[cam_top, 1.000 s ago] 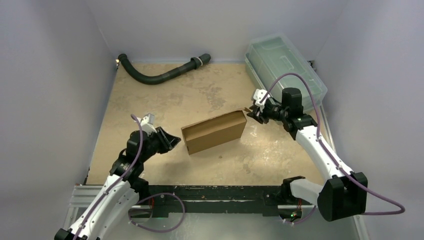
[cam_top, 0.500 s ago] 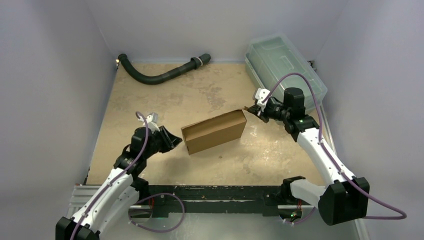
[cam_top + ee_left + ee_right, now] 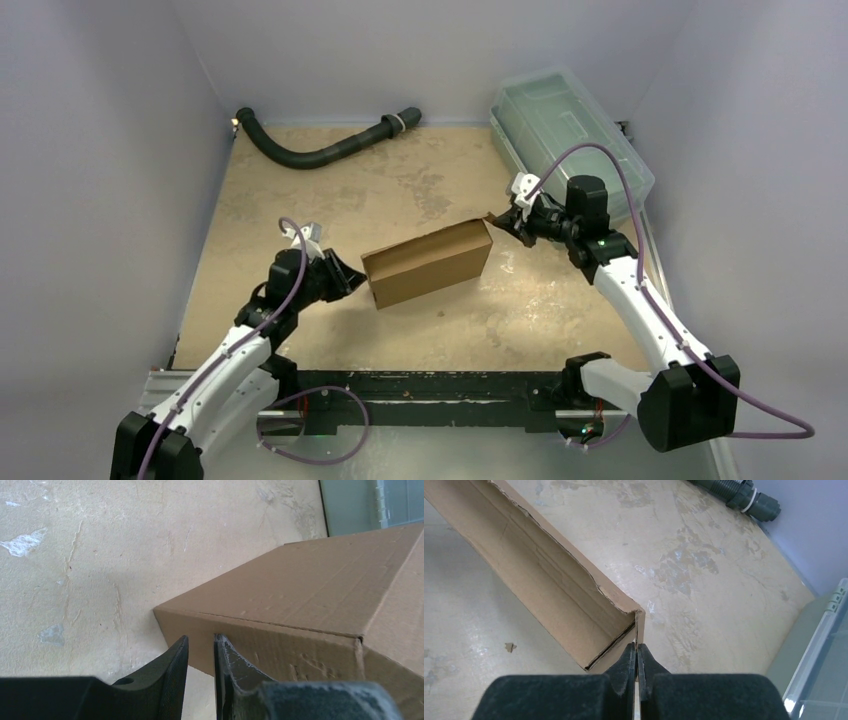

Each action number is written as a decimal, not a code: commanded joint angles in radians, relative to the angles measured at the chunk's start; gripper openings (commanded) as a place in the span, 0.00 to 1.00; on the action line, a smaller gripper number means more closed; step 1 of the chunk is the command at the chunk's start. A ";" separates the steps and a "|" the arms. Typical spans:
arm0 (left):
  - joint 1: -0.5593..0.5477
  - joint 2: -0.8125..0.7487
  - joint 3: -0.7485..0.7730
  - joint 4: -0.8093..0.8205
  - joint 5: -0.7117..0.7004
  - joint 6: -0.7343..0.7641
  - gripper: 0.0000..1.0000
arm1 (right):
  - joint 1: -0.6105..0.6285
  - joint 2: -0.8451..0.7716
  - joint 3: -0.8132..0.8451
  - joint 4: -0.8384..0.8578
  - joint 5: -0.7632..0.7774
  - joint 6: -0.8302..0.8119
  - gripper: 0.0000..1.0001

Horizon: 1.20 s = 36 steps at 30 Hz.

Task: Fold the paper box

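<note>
**A:** Where is the box?

**B:** The box [image 3: 428, 262] lies near the middle of the table [image 3: 300, 200], set slantwise, with its right end farther from the arms than its left end. It stands between the two arms.

**A:** What is the right claw doing?

**B:** The right claw [image 3: 497, 219] is at the far right corner of the box. Its fingers are pressed together on the thin cardboard edge there, so it grips the box. The right wrist view looks into the hollow inside beside that corner.

**A:** And the left claw?

**B:** The left claw [image 3: 350, 281] is low, just beside the left end of the box. Its fingers [image 3: 175, 665] stand a little apart with a narrow gap. Nothing shows between them, only the cardboard end wall beyond.

**A:** Anything else on the table?

**B:** A dark hose [image 3: 320, 150] lies along the back edge, and a clear plastic bin [image 3: 570, 130] sits in the back right corner, well apart from the box.
</note>
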 commanded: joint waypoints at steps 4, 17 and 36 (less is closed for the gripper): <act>-0.006 0.091 0.054 0.117 0.016 0.037 0.23 | 0.018 -0.012 0.042 0.015 -0.029 0.097 0.00; -0.006 0.195 0.083 0.181 0.022 0.051 0.22 | 0.041 -0.018 0.035 0.009 -0.006 0.138 0.00; -0.006 -0.258 0.272 -0.336 -0.006 0.049 0.27 | -0.020 -0.072 0.040 -0.072 -0.074 0.052 0.34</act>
